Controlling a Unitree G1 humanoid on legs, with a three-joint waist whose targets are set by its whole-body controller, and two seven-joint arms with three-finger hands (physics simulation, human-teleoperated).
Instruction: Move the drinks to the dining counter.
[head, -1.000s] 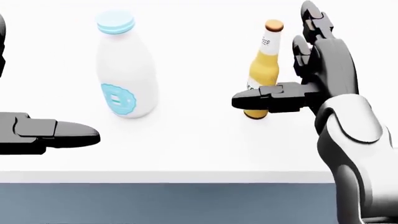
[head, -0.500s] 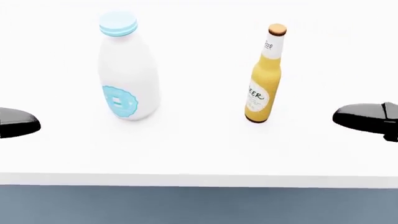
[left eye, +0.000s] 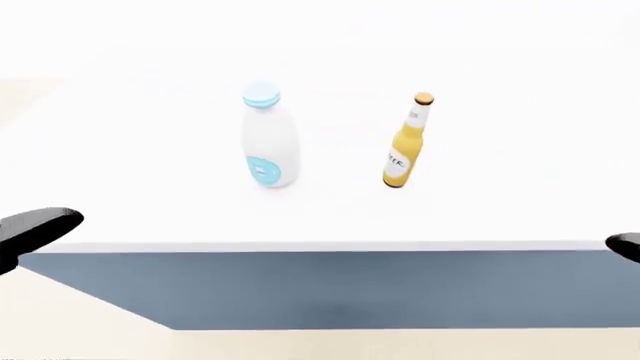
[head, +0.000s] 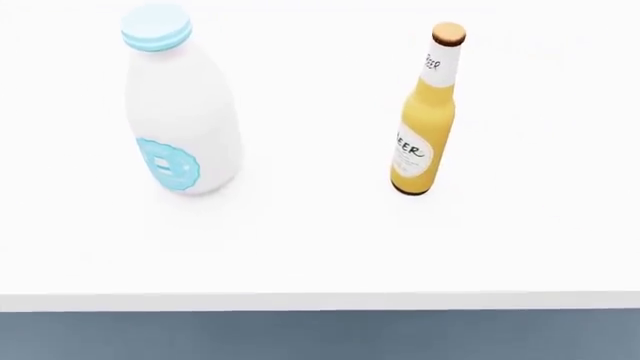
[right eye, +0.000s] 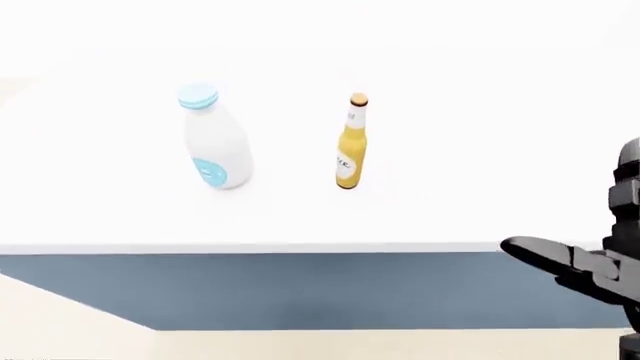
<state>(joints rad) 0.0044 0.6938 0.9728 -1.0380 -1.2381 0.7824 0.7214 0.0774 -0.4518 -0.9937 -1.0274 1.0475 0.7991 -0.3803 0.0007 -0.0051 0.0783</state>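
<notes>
A white milk bottle (head: 180, 112) with a light blue cap and label stands upright on the white counter (head: 320, 247), at the left of the head view. A yellow beer bottle (head: 420, 120) stands upright to its right, well apart from it. No hand shows in the head view. My left hand (left eye: 35, 229) shows only as a stretched black finger at the left edge of the left-eye view, about level with the counter edge, holding nothing. My right hand (right eye: 575, 266) is at the lower right of the right-eye view, fingers stretched out and empty, far from both bottles.
The counter's near edge (head: 320, 301) runs across the bottom of the head view, with a blue-grey front panel (left eye: 330, 289) under it. Beige floor (left eye: 90, 330) shows at the lower left of the left-eye view.
My right hand has left the beer bottle and drawn back out of the head view. My left hand has also drawn back out. The view has shifted slightly, so the milk bottle sits further left.
</notes>
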